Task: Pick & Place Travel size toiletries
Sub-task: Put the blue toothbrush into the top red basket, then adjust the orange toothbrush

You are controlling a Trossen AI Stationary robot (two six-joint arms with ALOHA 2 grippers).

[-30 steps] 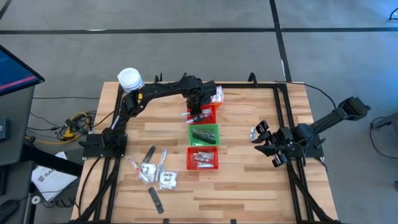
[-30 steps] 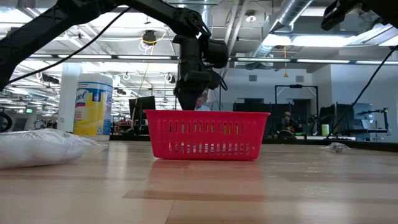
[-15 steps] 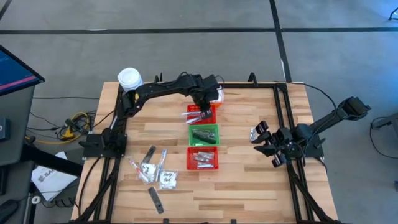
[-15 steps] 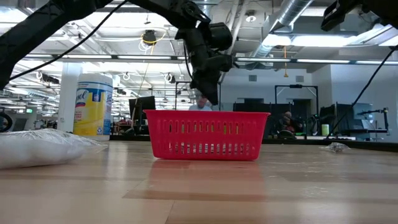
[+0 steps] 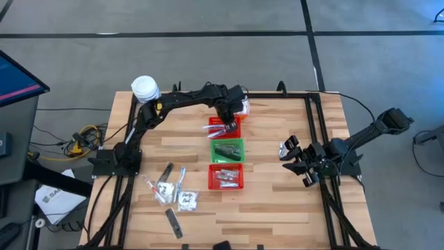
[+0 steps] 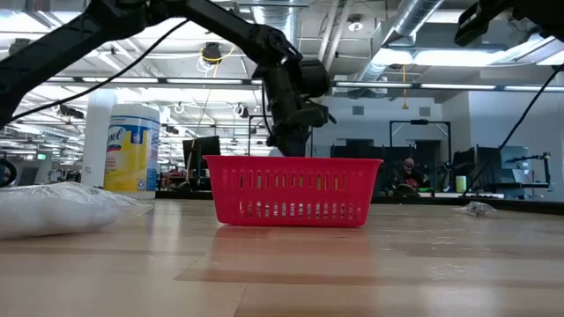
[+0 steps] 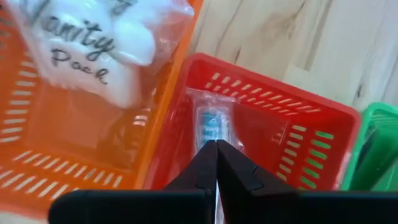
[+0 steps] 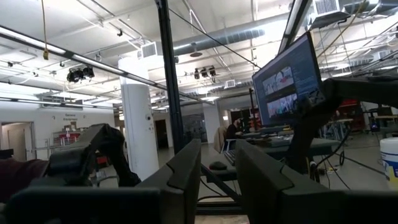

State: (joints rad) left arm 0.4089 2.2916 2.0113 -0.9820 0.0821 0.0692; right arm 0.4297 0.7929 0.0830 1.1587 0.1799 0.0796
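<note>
Three small mesh baskets sit in a row mid-tabletop, their plastic walls slotted like grilles: red, green, red, with an orange one beside the far red basket. The left hand hangs over that far red basket, its dark fingers pressed together with nothing between them; a second ago they stood apart. Just past the fingertips lies a slim toothbrush in clear crinkled wrap. A glossy sachet with white contents and dark print lies in the orange basket. More toiletries, clear packets and dark flat strips, are scattered on the pale wood planks near the left arm's base. A white cylindrical jar with a yellow label stands at the far corner. The right hand waits on its own side, fingers parted, unchanged.
</note>
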